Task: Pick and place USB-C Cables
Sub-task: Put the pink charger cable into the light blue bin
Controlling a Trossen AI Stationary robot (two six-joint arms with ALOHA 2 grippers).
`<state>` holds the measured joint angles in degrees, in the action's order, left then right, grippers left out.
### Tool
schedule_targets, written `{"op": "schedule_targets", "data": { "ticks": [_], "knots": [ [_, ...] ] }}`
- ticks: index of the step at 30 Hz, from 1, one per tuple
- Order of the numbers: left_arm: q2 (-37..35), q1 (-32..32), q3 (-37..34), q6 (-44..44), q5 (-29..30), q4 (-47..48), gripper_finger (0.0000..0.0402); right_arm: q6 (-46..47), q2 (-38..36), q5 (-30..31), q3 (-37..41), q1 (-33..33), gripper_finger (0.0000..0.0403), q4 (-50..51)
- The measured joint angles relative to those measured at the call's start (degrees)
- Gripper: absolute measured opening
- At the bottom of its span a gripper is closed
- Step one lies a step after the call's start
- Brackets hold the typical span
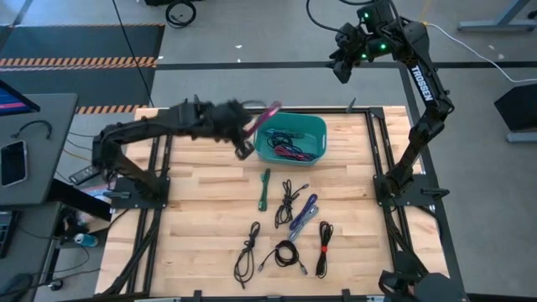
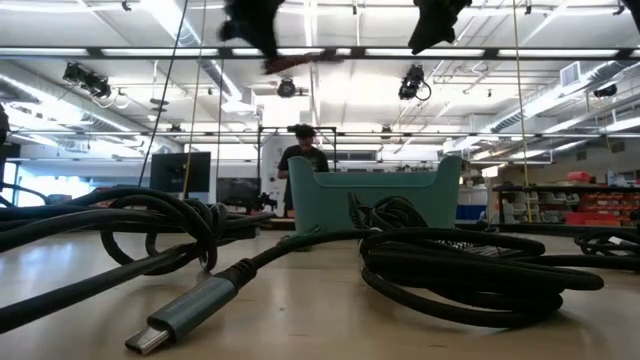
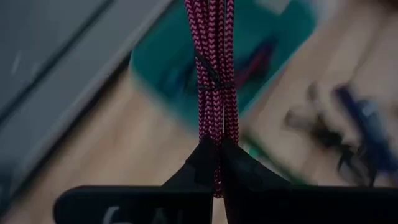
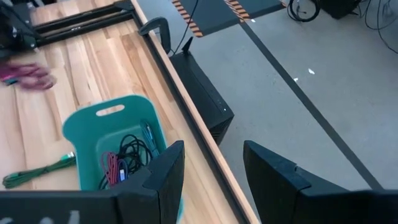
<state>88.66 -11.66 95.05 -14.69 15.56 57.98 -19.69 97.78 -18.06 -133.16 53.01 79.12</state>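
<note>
My left gripper (image 1: 245,127) hangs above the table beside the left rim of the teal bin (image 1: 290,139), shut on a magenta braided cable bundle (image 1: 267,115). The bin (image 4: 118,146) holds black, red and blue cables (image 1: 289,149). Several more bundles lie on the table: a green one (image 1: 264,188), a black one (image 1: 287,198), a purple-blue one (image 1: 304,213), and three black ones (image 1: 285,253) near the front edge. My right gripper (image 4: 211,168) is open, raised high beyond the table's far edge. My left gripper pinches the magenta bundle at one end (image 3: 217,140) between its two fingers (image 3: 198,163). The bundle of several folded strands, tied by a thin black band (image 3: 214,79), is lifted clear and sticks out past the fingertips over the bin's left rim.
Black rails (image 1: 375,151) run along the left and right sides of the wooden table. A person (image 2: 303,155) stands in the room beyond the bin. Bare wood lies left of the green cable and right of the bundles.
</note>
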Motion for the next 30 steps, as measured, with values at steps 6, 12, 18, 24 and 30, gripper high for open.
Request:
{"op": "schedule_targets", "data": {
  "ticks": [6, 12, 18, 24, 30],
  "knots": [
    [1.6, -8.4, 2.9, 20.0, -9.7, -8.9, 0.0009, 2.8, 0.0, 0.1, 0.0, 0.0, 0.0171, -0.3],
    [6.2, -13.1, 4.1, 28.0, -16.9, -9.7, 0.0009, 5.2, 0.0, 0.7, 0.0, 0.3, 0.0171, -1.5],
    [13.6, -13.7, 4.1, 35.0, -21.8, -9.9, 0.0009, 7.1, 0.0, 0.9, 0.0, 0.3, 0.0171, -4.3],
    [21.1, -13.4, 4.1, 42.0, -25.3, -11.0, 0.0009, 9.3, 0.0, 1.0, 0.0, 0.3, 0.0171, -5.0],
    [25.5, -13.7, 4.1, 47.0, -26.1, -13.9, 0.0009, 10.5, 0.0, 2.0, 0.0, 0.3, 0.0171, -5.0]
  ]
}}
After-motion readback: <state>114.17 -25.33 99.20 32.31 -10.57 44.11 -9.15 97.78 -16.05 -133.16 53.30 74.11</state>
